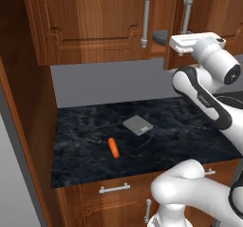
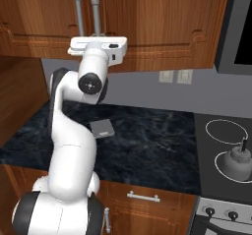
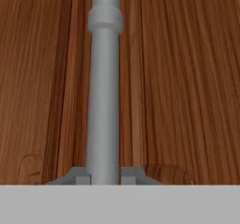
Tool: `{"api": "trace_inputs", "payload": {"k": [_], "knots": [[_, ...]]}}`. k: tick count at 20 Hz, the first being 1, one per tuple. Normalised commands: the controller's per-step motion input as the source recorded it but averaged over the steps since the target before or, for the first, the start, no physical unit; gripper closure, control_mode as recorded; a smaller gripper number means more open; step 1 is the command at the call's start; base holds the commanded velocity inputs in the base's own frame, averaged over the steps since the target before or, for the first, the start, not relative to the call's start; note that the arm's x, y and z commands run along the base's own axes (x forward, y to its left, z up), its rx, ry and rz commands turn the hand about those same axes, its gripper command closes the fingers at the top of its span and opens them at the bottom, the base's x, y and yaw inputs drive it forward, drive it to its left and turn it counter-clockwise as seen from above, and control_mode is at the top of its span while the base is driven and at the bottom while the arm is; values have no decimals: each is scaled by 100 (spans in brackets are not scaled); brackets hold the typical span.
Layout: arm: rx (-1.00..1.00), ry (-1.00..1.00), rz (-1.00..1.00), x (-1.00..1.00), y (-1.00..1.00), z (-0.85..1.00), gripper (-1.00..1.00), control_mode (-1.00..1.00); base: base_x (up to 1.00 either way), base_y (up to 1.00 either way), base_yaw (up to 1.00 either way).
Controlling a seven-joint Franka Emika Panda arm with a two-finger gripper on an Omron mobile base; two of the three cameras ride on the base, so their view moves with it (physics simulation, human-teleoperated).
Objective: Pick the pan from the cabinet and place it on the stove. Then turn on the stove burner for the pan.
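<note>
Gripper (image 3: 103,177): fingertips sitting on either side of the cabinet handle (image 3: 103,92), close against it.
Handle axis: running 12 to 6 o'clock in the hand view.
Cabinet (image 1: 90,22): hanging above the counter (image 1: 142,140).
Pan (image 1: 160,37): dark edge showing in the door gap.
Writing: none readable.

Glossy white rounded arm (image 2: 69,145) links, dark joint bands and a round dark end cap; faint lettering, perhaps a logo.
</note>
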Motion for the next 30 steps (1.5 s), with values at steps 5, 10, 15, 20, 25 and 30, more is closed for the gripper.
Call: {"api": "trace_inputs", "payload": {"k": [5,10,15,20,25,30], "knots": [[1,0,0,-84,-53,25,100,-100,0,0,0],[0,0,0,-73,-42,4,100,-100,0,0,0],[0,1,-1,-60,-32,0,-100,-100,0,0,0],[0,2,-2,-47,-12,1,-100,-100,0,0,0],[-4,0,0,-59,-1,9,-100,-100,0,0,0],[-20,3,-3,-39,19,6,-100,-100,0,0,0]]}}
